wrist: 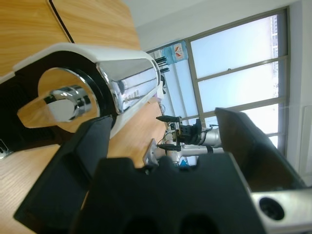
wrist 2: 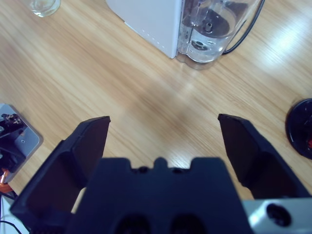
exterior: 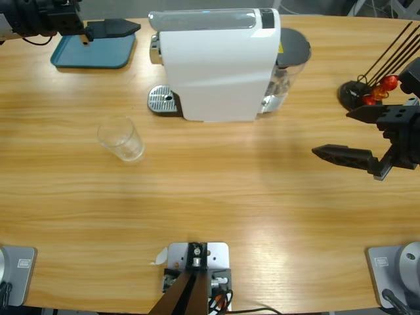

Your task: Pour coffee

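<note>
Wooden table point(exterior: 262, 197) — glass point(exterior: 121, 139), coffee machine point(exterior: 213, 62), teal tray point(exterior: 92, 52), perhaps a stand point(exterior: 357, 95).

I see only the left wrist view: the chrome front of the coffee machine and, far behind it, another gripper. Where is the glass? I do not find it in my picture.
Observer: The clear glass stands on the table, apart from the white coffee machine and not on its drip tray.
Operator: Is there coffee in it?
Observer: No dark liquid shows in it; it looks empty.
Operator: What is below my gripper?
Observer: In the high view the left gripper, open, shows over the corner of a teal tray.
</note>
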Controlling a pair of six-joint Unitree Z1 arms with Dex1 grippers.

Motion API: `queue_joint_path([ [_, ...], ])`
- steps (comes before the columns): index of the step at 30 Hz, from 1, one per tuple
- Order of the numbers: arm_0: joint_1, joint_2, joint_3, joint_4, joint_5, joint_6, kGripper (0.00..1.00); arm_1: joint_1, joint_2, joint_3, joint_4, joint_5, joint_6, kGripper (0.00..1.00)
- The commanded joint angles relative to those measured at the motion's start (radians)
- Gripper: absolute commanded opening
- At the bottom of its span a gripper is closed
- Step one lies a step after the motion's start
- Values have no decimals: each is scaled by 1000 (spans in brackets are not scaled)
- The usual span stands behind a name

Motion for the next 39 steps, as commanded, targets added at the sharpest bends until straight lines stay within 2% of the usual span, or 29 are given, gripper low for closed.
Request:
queue_joint_path([
  [1, -25, 76, -22, -20, -6, -12, 913, 9, 0, 19, 3, -18, 5, 991],
  [25, -50, 0, -83, 18, -8, -48, 895, 9, 5, 17, 3, -17, 4, 987],
  [39, -50, -77, -164, 150, -9, -40, 895, 9, 2, 17, 3, -17, 2, 987],
])
